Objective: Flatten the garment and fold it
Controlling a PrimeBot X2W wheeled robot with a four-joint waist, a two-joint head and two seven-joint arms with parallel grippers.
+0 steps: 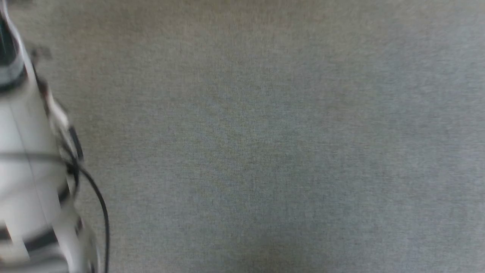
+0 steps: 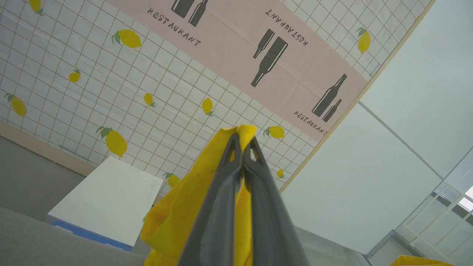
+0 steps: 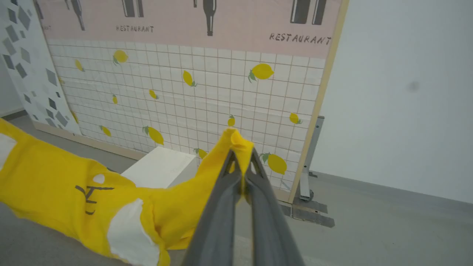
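Left gripper [image 2: 242, 146] and right gripper [image 3: 242, 159], each clamped on a fold of the garment [image 3: 48, 181]; yellow cloth protrudes beyond the tips, draping below.

I'm seeing the bright yellow cloth T-shirt [image 3: 48, 184] looking soft and matt, the grey table [image 1: 265, 132] showing a fine woven texture, and the right claw [image 3: 242, 157] looking like smooth, dark, matt plastic.
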